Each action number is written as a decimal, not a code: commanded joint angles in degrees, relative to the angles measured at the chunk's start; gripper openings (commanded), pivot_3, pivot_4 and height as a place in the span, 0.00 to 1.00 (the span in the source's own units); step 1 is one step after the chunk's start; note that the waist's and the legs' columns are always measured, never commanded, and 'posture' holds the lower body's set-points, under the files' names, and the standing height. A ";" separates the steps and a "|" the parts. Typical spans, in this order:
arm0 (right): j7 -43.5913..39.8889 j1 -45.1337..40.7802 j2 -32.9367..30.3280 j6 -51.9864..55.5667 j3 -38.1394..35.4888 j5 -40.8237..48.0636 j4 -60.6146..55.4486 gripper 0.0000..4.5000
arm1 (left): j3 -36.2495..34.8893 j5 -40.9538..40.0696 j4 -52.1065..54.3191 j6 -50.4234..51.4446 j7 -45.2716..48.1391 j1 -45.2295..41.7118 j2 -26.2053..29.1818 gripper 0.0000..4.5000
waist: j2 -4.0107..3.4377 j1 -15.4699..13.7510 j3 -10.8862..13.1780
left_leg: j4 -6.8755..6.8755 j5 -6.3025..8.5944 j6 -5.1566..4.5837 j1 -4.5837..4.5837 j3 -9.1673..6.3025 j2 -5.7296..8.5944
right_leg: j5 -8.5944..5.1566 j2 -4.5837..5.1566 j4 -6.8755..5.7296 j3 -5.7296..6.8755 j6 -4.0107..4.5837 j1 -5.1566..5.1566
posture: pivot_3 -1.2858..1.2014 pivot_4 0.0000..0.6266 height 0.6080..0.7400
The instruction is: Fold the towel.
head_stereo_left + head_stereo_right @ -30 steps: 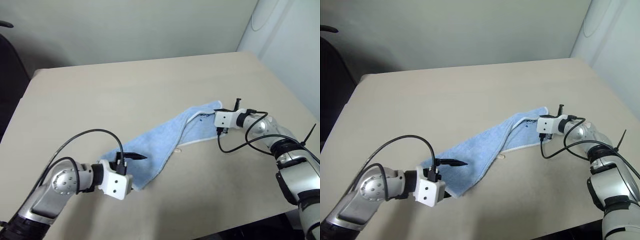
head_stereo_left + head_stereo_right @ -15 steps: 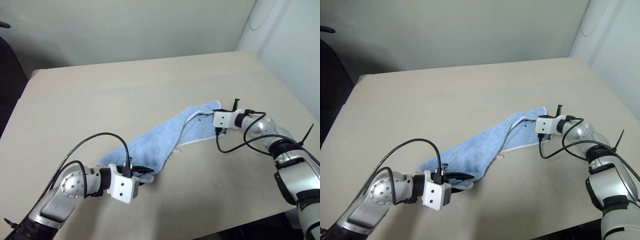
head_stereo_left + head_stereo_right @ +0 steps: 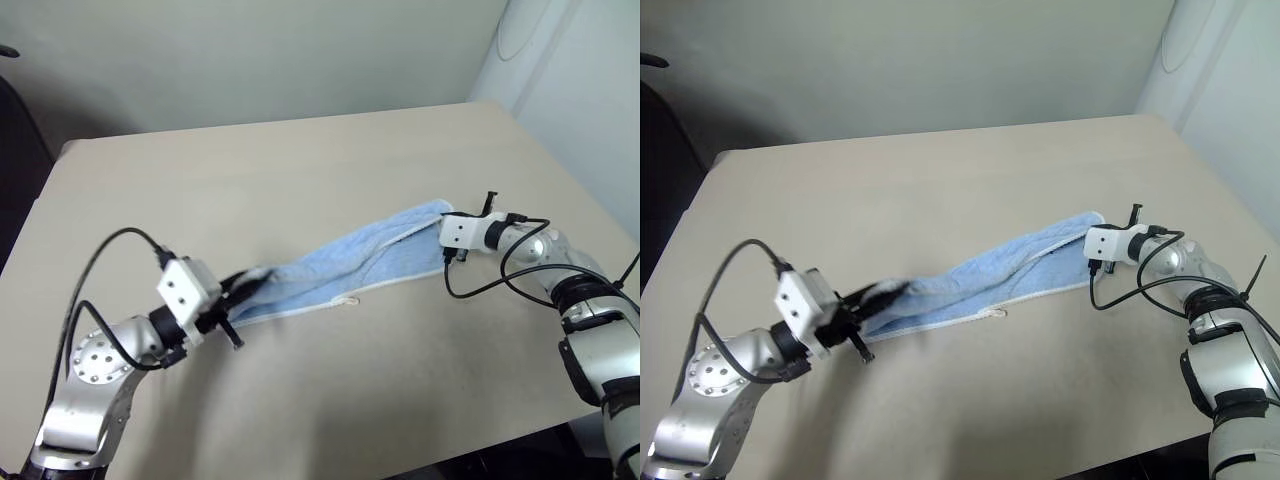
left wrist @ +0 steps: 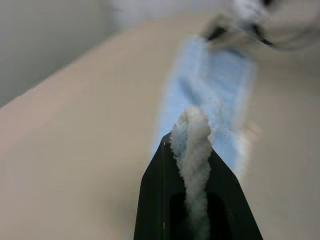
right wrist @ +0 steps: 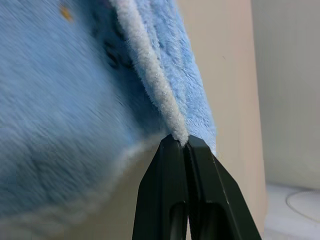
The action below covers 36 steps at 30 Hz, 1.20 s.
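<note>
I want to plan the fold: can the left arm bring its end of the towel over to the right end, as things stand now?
Probably yes. The left gripper is shut on the towel, and the bare table leaves the way free; the right gripper pins the far end.

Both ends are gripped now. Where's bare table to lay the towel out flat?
The widest bare table lies beyond the towel, toward the wall. A narrower strip runs on the near side, between the towel and the front edge. The towel stretches between the left gripper and right gripper, crowding that diagonal.
</note>
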<state>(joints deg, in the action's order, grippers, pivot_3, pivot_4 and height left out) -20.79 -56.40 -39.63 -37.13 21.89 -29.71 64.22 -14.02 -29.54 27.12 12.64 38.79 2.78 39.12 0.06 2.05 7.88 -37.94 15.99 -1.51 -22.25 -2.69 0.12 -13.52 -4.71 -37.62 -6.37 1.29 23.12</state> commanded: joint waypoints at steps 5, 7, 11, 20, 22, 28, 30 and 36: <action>-2.25 -5.89 -2.49 2.66 -6.15 5.47 1.02 0.00 | -13.22 -15.48 -2.27 11.15 -14.95 -12.60 -3.32 0.00 | -0.01 -0.04 0.00 | -0.06 -0.20 0.34 0.01 0.00 0.01 | 0.00 0.00 -0.07 0.00 0.00 -0.01 | 0.52 0.24 1.00; -2.47 -6.82 -2.54 3.31 -6.48 5.73 1.48 0.00 | -13.84 -16.47 -4.09 12.34 -16.60 -15.61 -3.54 0.00 | 0.00 0.11 0.00 | -0.08 -0.24 0.40 0.05 0.02 0.01 | 0.00 0.00 -0.10 -0.01 0.00 -0.03 | 0.52 0.24 1.00; -1.37 -10.81 -2.49 5.30 -6.66 5.27 3.59 0.00 | -11.45 -13.49 -13.81 11.25 -18.80 -26.95 -4.07 0.00 | 0.01 0.04 0.01 | -0.02 -0.29 0.49 0.15 0.00 0.01 | 0.00 -0.01 -0.03 0.00 0.00 -0.09 | 0.52 0.24 1.00; -0.16 -24.87 -3.35 8.75 -8.04 5.34 7.86 0.00 | -4.74 -4.24 -39.06 2.51 -13.19 -55.64 -4.38 0.00 | 0.00 0.18 0.03 | 0.10 -0.33 0.53 -0.14 0.00 0.03 | 0.00 0.00 0.10 -0.01 0.00 0.19 | 0.52 0.24 1.00; -2.71 -25.95 -4.10 8.18 -9.42 6.99 7.66 0.00 | -4.99 -3.67 -40.14 2.16 -11.06 -56.17 -3.32 0.00 | 0.00 0.39 0.02 | 0.31 -0.37 0.60 -0.28 -0.01 0.03 | 0.00 0.00 0.26 -0.01 0.00 0.33 | 0.52 0.24 1.00; -19.39 -20.44 -5.13 4.60 -13.61 15.13 3.23 0.00 | -9.29 -9.85 -30.32 10.36 -4.08 -42.51 1.14 0.00 | 0.02 1.39 0.01 | 0.62 -0.61 1.02 -0.40 0.06 0.02 | 0.00 -0.01 0.56 -0.05 0.00 0.58 | 0.52 0.24 1.00; -27.20 -15.32 -6.07 3.58 -13.94 17.83 -0.59 0.00 | -11.65 -13.81 -24.37 14.90 -2.80 -34.86 2.20 0.00 | 0.08 1.66 -0.02 | 0.67 -0.71 1.18 -0.42 0.03 0.02 | -0.05 -0.04 0.57 -0.04 -0.01 0.65 | 0.52 0.24 1.00; -51.21 3.87 -11.99 12.22 -15.47 29.91 -21.10 0.00 | -19.84 -28.03 -4.76 26.48 -0.18 -9.69 3.29 0.00 | 0.10 1.65 -0.03 | 0.92 -0.68 1.17 -0.62 0.00 0.05 | -0.13 -0.03 0.59 -0.01 -0.15 0.97 | 0.52 0.24 1.00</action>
<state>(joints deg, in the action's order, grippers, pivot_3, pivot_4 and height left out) -66.63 -52.83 -47.43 -27.94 9.45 -4.62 49.52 -29.35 -53.09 16.40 37.28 38.62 -8.48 41.60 0.16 3.70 7.85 -37.03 15.30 -0.35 -22.93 -2.69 0.17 -13.66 -4.74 -37.02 -6.39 1.15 24.16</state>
